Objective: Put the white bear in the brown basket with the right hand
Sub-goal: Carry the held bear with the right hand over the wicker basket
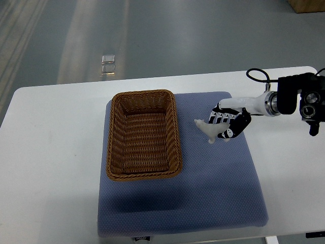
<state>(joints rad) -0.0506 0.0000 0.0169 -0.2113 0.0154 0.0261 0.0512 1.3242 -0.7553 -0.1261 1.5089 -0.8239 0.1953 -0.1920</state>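
One arm is all we have in the frame, coming in from the right edge, and its right hand point(228, 123) sits right of centre over the blue mat point(213, 193). We can see the dark fingers point(231, 131) curled around the white bear point(209, 131), and the grip looks closed on it. Only the left part of the bear pokes out from the hand, pointing toward the frame's left and slightly up. Whether the bear is lifted clear of the mat or touching it, we cannot tell from this steep angle.

Over to the left of the hand we have the brown basket point(143, 174), a rectangular woven one, standing on the left half of the mat with its long side running up and down the frame. Bear and basket are near each other but apart, with a strip of bare mat between them; the bear is outside the basket, level with its middle.

Mat and basket rest on the white table point(51, 168), which fills the lower part of the frame, with grey floor point(177, 35) across the top.
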